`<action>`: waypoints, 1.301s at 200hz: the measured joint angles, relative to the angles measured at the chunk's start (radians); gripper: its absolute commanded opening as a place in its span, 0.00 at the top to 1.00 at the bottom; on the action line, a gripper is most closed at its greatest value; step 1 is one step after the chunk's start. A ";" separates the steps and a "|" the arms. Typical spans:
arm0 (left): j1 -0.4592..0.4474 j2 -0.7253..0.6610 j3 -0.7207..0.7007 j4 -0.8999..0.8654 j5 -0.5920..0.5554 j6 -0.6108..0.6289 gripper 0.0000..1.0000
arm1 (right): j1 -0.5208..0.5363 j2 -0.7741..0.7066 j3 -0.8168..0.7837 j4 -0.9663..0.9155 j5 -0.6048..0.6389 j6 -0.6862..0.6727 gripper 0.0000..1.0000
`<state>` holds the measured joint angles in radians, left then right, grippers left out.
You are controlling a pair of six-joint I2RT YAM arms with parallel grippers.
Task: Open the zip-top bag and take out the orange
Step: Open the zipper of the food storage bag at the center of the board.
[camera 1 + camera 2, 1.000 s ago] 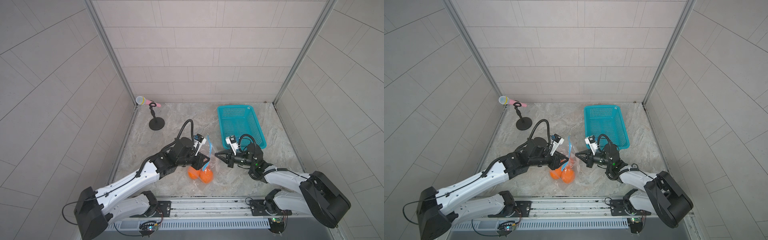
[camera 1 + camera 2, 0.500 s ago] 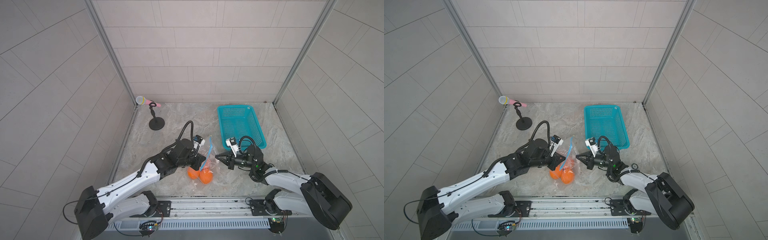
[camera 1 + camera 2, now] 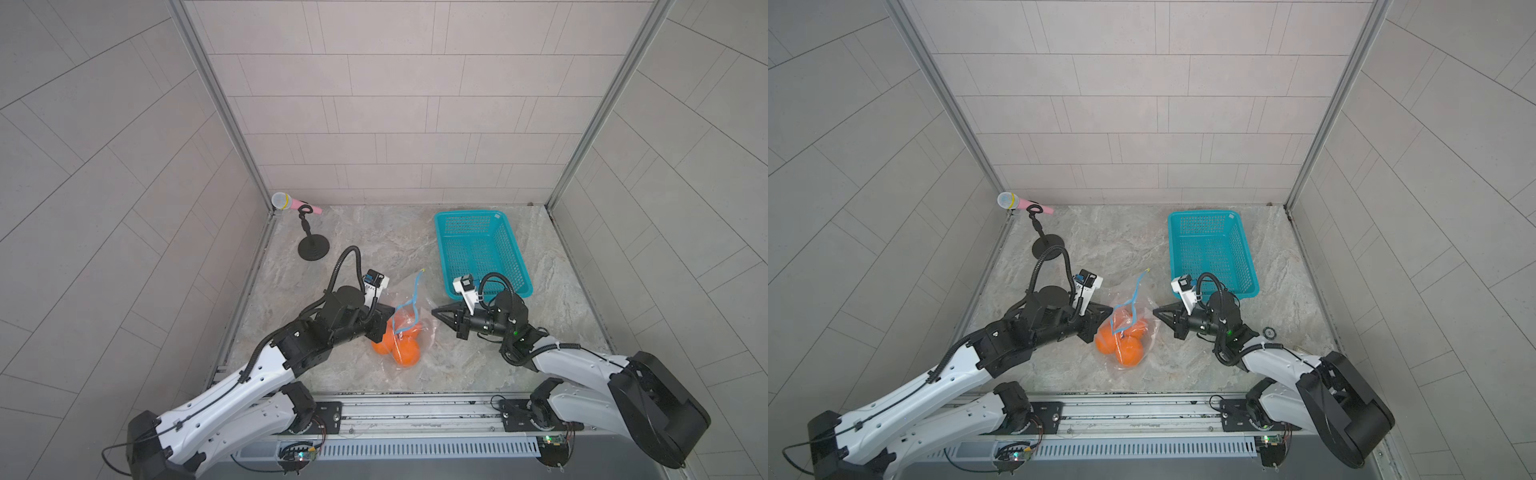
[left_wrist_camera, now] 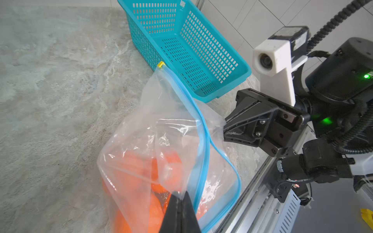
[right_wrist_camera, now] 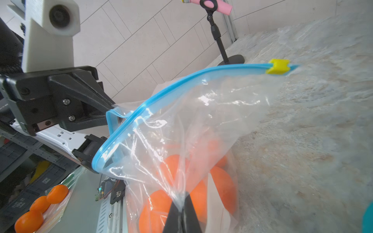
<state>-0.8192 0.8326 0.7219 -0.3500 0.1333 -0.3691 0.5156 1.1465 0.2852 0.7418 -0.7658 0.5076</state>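
The clear zip-top bag (image 3: 419, 306) (image 3: 1144, 316) stands on the marble floor between my two arms, with three oranges (image 3: 405, 355) (image 3: 1128, 351) inside. Its light-blue zip strip (image 4: 202, 129) is parted into two lips at the near end, and the yellow slider (image 5: 278, 67) sits at the far end. My left gripper (image 3: 390, 311) (image 4: 179, 198) is shut on the left wall of the bag. From the opposite side my right gripper (image 3: 434, 311) (image 5: 182, 198) is shut on the right wall. The bag's mouth is stretched between them.
A teal mesh basket (image 3: 482, 249) sits empty at the back right, close behind my right arm. A pink microphone on a black stand (image 3: 309, 232) is at the back left corner. A small black ring (image 3: 1269, 332) lies right of my right arm.
My left gripper has closed on the bag's left wall. The zip strip's near end has parted into a loop. The right gripper has stayed shut on the bag.
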 measured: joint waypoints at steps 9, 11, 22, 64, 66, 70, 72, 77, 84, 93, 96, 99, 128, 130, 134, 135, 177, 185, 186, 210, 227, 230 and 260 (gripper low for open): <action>0.000 -0.008 -0.005 0.002 -0.006 0.000 1.00 | 0.000 -0.017 0.000 -0.027 0.012 -0.008 1.00; 0.000 -0.010 -0.005 0.001 -0.008 0.000 1.00 | 0.000 -0.020 0.000 -0.033 0.015 -0.010 1.00; 0.000 -0.018 -0.007 0.000 -0.016 -0.001 1.00 | -0.001 -0.031 0.001 -0.059 0.036 -0.016 1.00; 0.001 -0.134 -0.030 0.002 -0.056 -0.014 1.00 | -0.003 -0.046 0.001 -0.103 0.101 -0.013 0.77; 0.001 -0.142 -0.033 0.004 -0.056 -0.016 1.00 | -0.004 -0.048 0.000 -0.105 0.102 -0.010 0.76; 0.002 -0.154 -0.037 0.008 -0.055 -0.018 1.00 | -0.006 -0.051 0.000 -0.107 0.101 -0.007 0.73; 0.002 -0.155 -0.039 0.009 -0.053 -0.019 1.00 | -0.008 -0.053 0.000 -0.107 0.101 -0.004 0.71; 0.003 -0.161 -0.040 0.015 -0.046 -0.020 1.00 | -0.010 -0.056 0.000 -0.108 0.101 0.003 0.68; 0.003 -0.153 -0.040 0.034 -0.029 -0.023 1.00 | -0.013 -0.064 0.000 -0.110 0.098 0.018 0.64; 0.003 -0.121 -0.036 0.056 -0.004 -0.027 1.00 | -0.015 -0.084 0.004 -0.132 0.093 0.031 0.59; 0.003 -0.106 -0.034 0.062 0.000 -0.027 1.00 | -0.015 -0.091 0.006 -0.142 0.091 0.033 0.57; 0.003 -0.084 -0.031 0.068 0.011 -0.029 1.00 | -0.016 -0.102 0.011 -0.158 0.089 0.042 0.55; 0.003 0.034 -0.023 0.091 0.050 -0.035 1.00 | -0.009 -0.237 0.081 -0.301 0.095 0.064 0.29; 0.003 0.035 -0.023 0.093 0.051 -0.036 1.00 | -0.007 -0.249 0.087 -0.314 0.097 0.071 0.28; 0.003 0.035 -0.023 0.098 0.053 -0.037 1.00 | -0.004 -0.271 0.103 -0.340 0.105 0.065 0.28; 0.003 0.035 -0.023 0.099 0.053 -0.038 1.00 | -0.003 -0.274 0.106 -0.344 0.106 0.064 0.27; 0.003 0.019 -0.025 0.182 0.078 -0.051 1.00 | 0.055 -0.248 0.273 -0.523 0.191 0.056 0.26; 0.003 0.019 -0.025 0.188 0.086 -0.051 1.00 | 0.078 -0.201 0.311 -0.558 0.221 0.047 0.26; 0.003 0.019 -0.025 0.188 0.087 -0.052 1.00 | 0.080 -0.196 0.314 -0.562 0.224 0.046 0.26; 0.003 0.013 -0.025 0.188 0.099 -0.054 1.00 | 0.150 -0.022 0.439 -0.696 0.336 0.016 0.27; 0.003 -0.016 -0.027 0.189 0.099 -0.058 1.00 | 0.172 0.066 0.520 -0.770 0.399 -0.004 0.29; 0.003 -0.024 -0.027 0.188 0.098 -0.058 1.00 | 0.172 0.080 0.533 -0.780 0.411 -0.005 0.29; 0.004 -0.111 -0.026 0.167 0.083 -0.054 1.00 | 0.150 0.190 0.621 -0.830 0.463 -0.016 0.38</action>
<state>-0.8154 0.7212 0.6964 -0.1829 0.2161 -0.4229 0.6659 1.3361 0.9062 -0.0887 -0.3023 0.4911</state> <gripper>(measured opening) 0.050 0.662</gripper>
